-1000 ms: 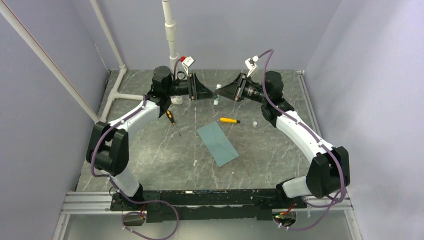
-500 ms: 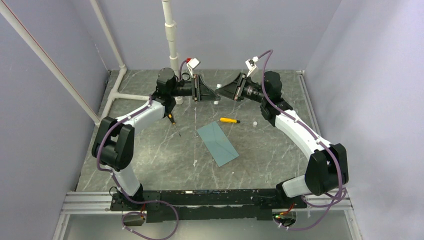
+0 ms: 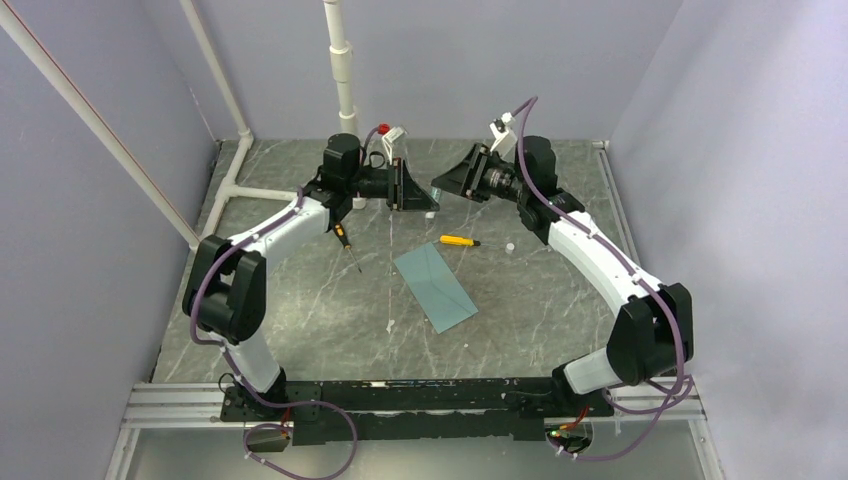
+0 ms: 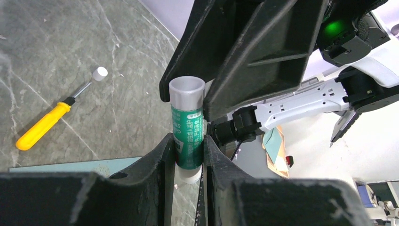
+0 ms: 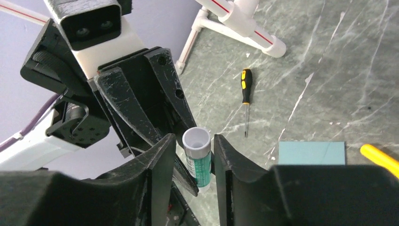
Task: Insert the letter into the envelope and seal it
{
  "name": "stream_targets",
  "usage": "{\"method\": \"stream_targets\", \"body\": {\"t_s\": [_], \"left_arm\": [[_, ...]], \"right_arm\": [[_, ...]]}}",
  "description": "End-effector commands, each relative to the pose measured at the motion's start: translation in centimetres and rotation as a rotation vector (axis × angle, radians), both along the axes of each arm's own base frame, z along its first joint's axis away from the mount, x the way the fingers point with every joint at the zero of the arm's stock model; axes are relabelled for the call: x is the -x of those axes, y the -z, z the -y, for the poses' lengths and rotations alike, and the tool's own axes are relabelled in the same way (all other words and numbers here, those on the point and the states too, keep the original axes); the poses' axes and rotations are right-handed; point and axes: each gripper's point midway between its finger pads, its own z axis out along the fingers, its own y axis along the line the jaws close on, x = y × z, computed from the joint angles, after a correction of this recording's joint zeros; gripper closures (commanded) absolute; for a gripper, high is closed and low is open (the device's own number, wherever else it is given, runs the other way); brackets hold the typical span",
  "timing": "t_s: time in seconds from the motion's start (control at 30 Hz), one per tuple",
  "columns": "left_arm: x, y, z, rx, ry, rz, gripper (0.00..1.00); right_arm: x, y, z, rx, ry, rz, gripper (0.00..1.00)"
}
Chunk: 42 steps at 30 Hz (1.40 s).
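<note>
The teal envelope (image 3: 435,287) lies flat mid-table, its flap end toward the back; an edge of it shows in the left wrist view (image 4: 70,165) and the right wrist view (image 5: 311,153). The letter is hidden. Above the back of the table the two grippers meet tip to tip. My left gripper (image 4: 188,141) is shut on a green-labelled glue stick (image 4: 187,136) near its white base. My right gripper (image 5: 194,141) straddles the stick's open grey end (image 5: 196,141), open, with a gap on each side. From above, the left gripper (image 3: 425,195) and right gripper (image 3: 445,185) nearly touch.
A yellow screwdriver (image 3: 458,241) lies just behind the envelope, with a small white cap (image 3: 509,246) to its right. A black-and-yellow screwdriver (image 3: 345,240) lies under the left arm. White pipes (image 3: 345,80) stand at the back left, and walls enclose three sides.
The left arm's jaws have shut on the glue stick. The right jaws, earlier shut on the stick, have parted from it.
</note>
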Motion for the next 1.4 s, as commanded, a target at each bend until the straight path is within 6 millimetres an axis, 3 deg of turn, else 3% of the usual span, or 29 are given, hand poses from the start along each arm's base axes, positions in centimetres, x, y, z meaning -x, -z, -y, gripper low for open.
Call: {"method": "stream_targets", "body": {"t_s": [0.0, 0.17, 0.2, 0.3, 0.4, 0.47, 0.5, 0.6, 0.63, 0.8, 0.97, 1.03, 1.13, 1.2, 1.27, 1.3, 1.37], "left_arm": [[0.6, -3.6, -0.2, 0.027, 0.005, 0.126, 0.98], [0.8, -3.6, -0.3, 0.024, 0.003, 0.115, 0.97], [0.7, -3.7, -0.3, 0.018, -0.006, 0.106, 0.92], [-0.3, -3.6, -0.2, -0.003, -0.068, 0.028, 0.56], [-1.2, -3.3, 0.2, -0.008, -0.100, -0.041, 0.48], [-1.7, -2.6, 0.2, -0.030, -0.125, -0.059, 0.50], [-1.8, -2.3, 0.1, -0.041, -0.132, -0.061, 0.56], [-1.5, -1.9, 0.1, -0.052, -0.108, -0.064, 0.90], [-1.3, -1.9, 0.1, -0.054, -0.093, -0.062, 0.96], [0.5, -1.7, -0.4, -0.088, -0.007, -0.014, 0.98], [3.0, -3.3, -1.0, -0.043, 0.116, 0.109, 0.97], [4.4, -4.4, -1.1, 0.018, 0.193, 0.171, 0.97], [5.6, -5.5, -1.4, 0.078, 0.252, 0.214, 0.98], [4.9, -5.4, -1.3, 0.068, 0.204, 0.214, 0.98], [3.4, -5.0, -1.1, 0.022, 0.107, 0.219, 0.97], [2.3, -4.6, -1.2, -0.014, 0.042, 0.221, 0.97], [0.2, -3.3, -1.7, -0.102, -0.091, 0.221, 0.98]], "right_arm": [[-0.3, -1.4, -0.4, -0.003, -0.014, 0.031, 0.67], [-0.2, -1.4, -0.5, -0.016, -0.024, 0.027, 0.92], [0.0, -1.6, -0.6, -0.025, -0.029, 0.035, 0.95], [0.5, -2.0, -0.8, -0.058, -0.056, 0.051, 1.00], [0.9, -2.0, -1.1, -0.077, -0.080, 0.050, 1.00], [1.0, -1.9, -1.2, -0.076, -0.082, 0.052, 1.00], [1.0, -1.9, -1.2, -0.073, -0.084, 0.054, 1.00], [1.2, -2.0, -1.1, -0.063, -0.091, 0.067, 1.00], [1.3, -2.2, -1.1, -0.062, -0.099, 0.081, 1.00], [3.4, -4.9, -1.8, -0.087, -0.255, 0.231, 1.00], [9.3, -8.1, -2.1, -0.152, -0.596, 0.503, 1.00], [11.4, -8.2, -1.9, -0.177, -0.695, 0.563, 1.00], [12.6, -8.4, -1.7, -0.193, -0.752, 0.579, 1.00], [10.8, -8.5, -2.0, -0.188, -0.655, 0.521, 0.98], [7.2, -8.1, -2.3, -0.126, -0.458, 0.419, 0.58], [5.0, -7.4, -2.2, -0.081, -0.320, 0.342, 0.47], [0.7, -6.0, -0.9, -0.026, -0.026, 0.184, 0.39]]}}
